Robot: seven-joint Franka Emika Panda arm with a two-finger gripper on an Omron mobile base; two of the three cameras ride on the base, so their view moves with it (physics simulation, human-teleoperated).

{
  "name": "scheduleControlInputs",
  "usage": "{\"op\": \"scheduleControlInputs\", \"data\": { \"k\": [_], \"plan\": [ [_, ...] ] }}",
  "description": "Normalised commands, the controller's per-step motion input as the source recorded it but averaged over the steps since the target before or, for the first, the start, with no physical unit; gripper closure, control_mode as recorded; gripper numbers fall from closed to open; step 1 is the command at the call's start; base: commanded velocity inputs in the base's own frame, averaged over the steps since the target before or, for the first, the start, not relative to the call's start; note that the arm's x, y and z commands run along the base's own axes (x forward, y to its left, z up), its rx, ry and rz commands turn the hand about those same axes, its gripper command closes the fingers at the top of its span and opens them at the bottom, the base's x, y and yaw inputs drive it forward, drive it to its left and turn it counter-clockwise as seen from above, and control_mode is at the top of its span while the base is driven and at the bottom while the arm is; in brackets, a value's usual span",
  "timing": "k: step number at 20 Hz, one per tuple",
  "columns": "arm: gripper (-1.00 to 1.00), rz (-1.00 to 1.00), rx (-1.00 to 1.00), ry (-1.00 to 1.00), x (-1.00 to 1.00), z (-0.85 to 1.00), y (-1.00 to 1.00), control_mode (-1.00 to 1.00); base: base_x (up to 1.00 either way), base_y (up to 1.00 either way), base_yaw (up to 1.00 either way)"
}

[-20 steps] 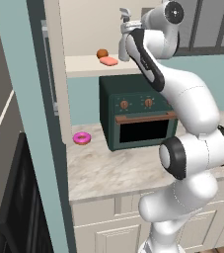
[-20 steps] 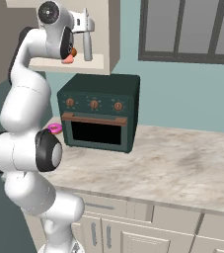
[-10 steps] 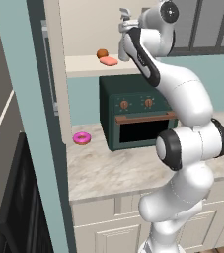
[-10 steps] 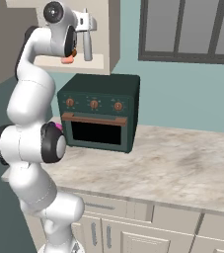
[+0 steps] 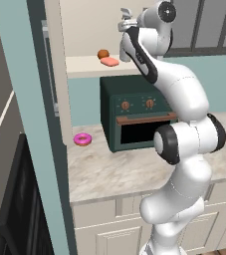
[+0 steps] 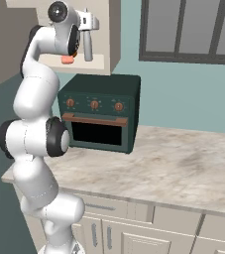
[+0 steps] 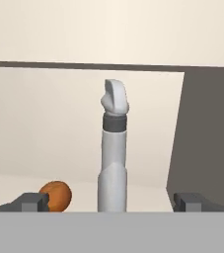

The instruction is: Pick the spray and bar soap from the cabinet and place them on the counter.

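Spray: the spray [image 7: 114,153] stands upright on the shelf of the cabinet [image 5: 84,63], not yet gripped.
Gripper: the gripper [image 7: 111,200] faces into the cabinet with its jaws spread wide, one on each side of the spray and neither touching it; nothing is held.
Gripper height: raised to shelf level, above the oven [image 5: 134,117].
Bar soap: the bar soap [image 5: 109,61] lies flat on the same shelf, above the oven, beside the spray on the side toward the cabinet door.
Orange ball: a small orange-brown ball [image 5: 102,54] sits just behind the bar soap on the shelf.
Cabinet door: swung open, well clear of the shelf front.
Counter: the counter [image 6: 183,163] below the oven's level carries the oven and a pink donut [image 5: 82,139] beside the oven; neither the spray nor the bar soap is on it.
Done: the reach to the spray looks nearly complete.
Left: closing on the spray, lifting it out, setting it on the counter, then all of the same for the bar soap.
Progress: early, by my judgement; neither item delivered.
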Motion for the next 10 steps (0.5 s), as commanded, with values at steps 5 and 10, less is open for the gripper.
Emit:
{"op": "scheduleControlInputs", "data": {
  "k": [5, 10],
  "plan": [
    [-1.00, 0.00, 0.00, 0.00, 0.24, 0.00, 0.03, -1.00, 0.00, 0.00, 0.00],
    [-1.00, 0.00, 0.00, 0.00, 0.25, 0.00, 0.03, -1.00, 0.00, 0.00, 0.00]
  ]
}}
